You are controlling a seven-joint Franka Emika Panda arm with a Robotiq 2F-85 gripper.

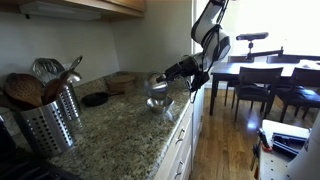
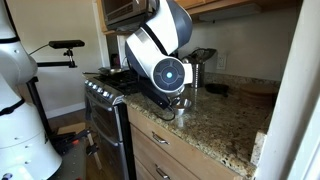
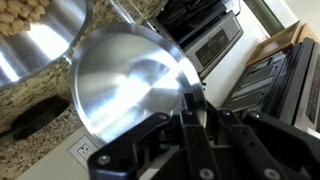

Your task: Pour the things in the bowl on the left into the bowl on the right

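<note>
My gripper [image 3: 192,100] is shut on the rim of a shiny steel bowl [image 3: 125,85], which is tilted on its side with its inside looking empty. Beside it is a second steel bowl [image 3: 45,45] holding several pale beige round pieces [image 3: 22,12]. In an exterior view the held bowl [image 1: 157,84] hangs tipped just above the second bowl [image 1: 155,103], which stands on the granite counter [image 1: 120,135], with the gripper [image 1: 173,74] at its right. In an exterior view the arm's wrist [image 2: 168,72] hides the gripper, and only a bowl's edge [image 2: 181,102] shows.
A perforated steel utensil holder [image 1: 50,122] with wooden spoons stands at the counter's front left. A black dish [image 1: 95,99] and a wooden box [image 1: 122,80] sit near the wall. A stove [image 2: 105,88] adjoins the counter. A microwave hangs above the stove. A dining table with chairs [image 1: 262,78] is beyond.
</note>
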